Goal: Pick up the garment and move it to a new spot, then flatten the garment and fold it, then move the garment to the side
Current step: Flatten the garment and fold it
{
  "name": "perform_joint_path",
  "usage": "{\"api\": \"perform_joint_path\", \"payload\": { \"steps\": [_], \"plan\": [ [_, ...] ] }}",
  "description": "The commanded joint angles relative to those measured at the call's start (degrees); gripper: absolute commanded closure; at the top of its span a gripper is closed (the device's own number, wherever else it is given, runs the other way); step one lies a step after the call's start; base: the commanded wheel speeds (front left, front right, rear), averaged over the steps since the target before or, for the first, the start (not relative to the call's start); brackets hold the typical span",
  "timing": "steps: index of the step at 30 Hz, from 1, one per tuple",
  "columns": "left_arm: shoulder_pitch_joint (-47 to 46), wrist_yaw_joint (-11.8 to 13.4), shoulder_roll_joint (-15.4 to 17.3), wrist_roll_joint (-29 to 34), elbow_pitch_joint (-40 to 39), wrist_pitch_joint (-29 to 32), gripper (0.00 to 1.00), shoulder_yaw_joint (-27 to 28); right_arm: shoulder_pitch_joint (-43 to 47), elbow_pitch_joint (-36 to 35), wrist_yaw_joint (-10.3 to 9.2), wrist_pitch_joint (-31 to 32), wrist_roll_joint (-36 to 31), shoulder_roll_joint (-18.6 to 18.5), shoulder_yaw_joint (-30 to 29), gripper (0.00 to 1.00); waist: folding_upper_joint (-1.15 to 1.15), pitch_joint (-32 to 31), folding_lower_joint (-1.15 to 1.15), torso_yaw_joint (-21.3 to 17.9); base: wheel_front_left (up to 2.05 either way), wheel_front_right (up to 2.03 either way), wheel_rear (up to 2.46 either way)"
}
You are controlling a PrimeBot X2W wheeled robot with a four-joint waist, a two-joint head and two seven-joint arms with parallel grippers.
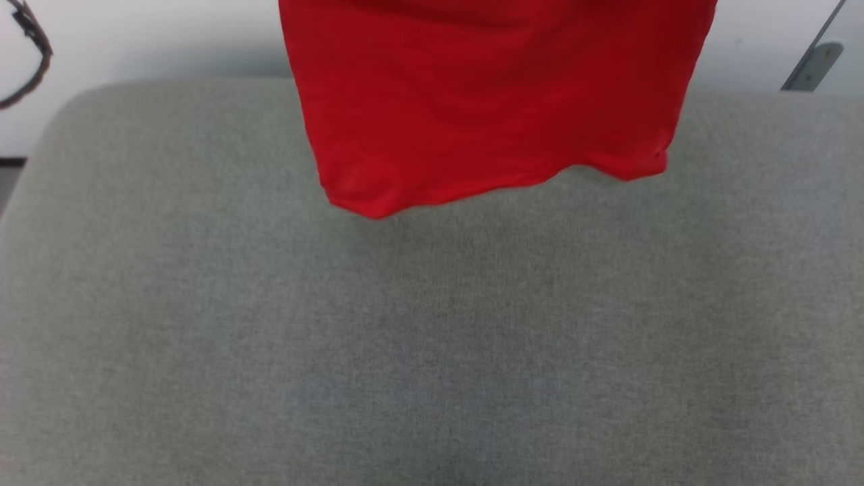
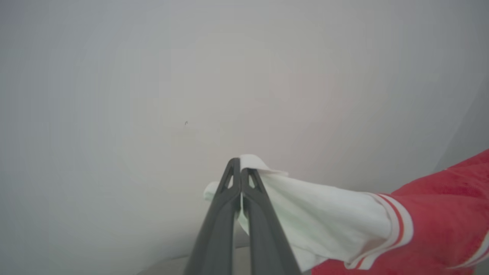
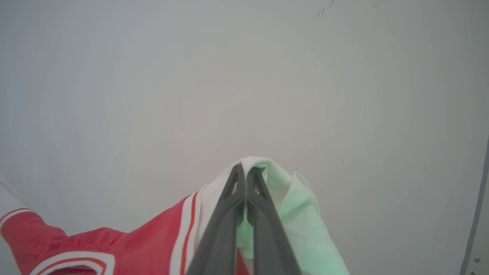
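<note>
The garment (image 1: 486, 101), a red jersey, hangs down from the top of the head view, its lower hem dangling just above the far part of the grey padded table (image 1: 432, 337). In the left wrist view my left gripper (image 2: 240, 168) is shut on a white sleeve (image 2: 324, 217) with red-white striped trim, the red body trailing off to the right. My right gripper (image 3: 244, 172) is shut on the other white sleeve (image 3: 294, 214), with red cloth and striped trim (image 3: 183, 229) hanging to the left.
The grey padded table fills the lower head view, with rounded far corners. A pale wall (image 1: 135, 34) lies behind it. A dark strap (image 1: 34, 54) hangs at the upper left, and a grey metal bracket (image 1: 813, 64) stands at the upper right.
</note>
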Motion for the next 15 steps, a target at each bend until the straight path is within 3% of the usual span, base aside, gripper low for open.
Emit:
{"api": "perform_joint_path", "payload": {
  "steps": [1,8,15],
  "plan": [
    [-1.1,-0.2,-0.2,0.3,0.4,-0.7,1.0,-0.1,-1.1,0.6,-0.08,-1.0,-0.5,-0.1,0.3,1.0,0.0,2.8,0.0,0.0,0.0,0.0,0.0],
    [-6.7,-1.3,-2.2,3.0,5.0,-7.9,1.0,-0.9,-7.4,7.0,-0.08,-10.7,-4.6,-1.1,3.0,1.0,0.0,10.6,0.0,0.0,0.0,0.0,0.0],
    [-12.9,-1.5,-4.8,6.1,9.6,-22.3,1.0,-0.7,-14.0,13.5,-0.09,-25.0,-15.0,-2.5,7.2,1.0,0.0,15.8,0.0,0.5,0.0,0.0,0.0]
  ]
}}
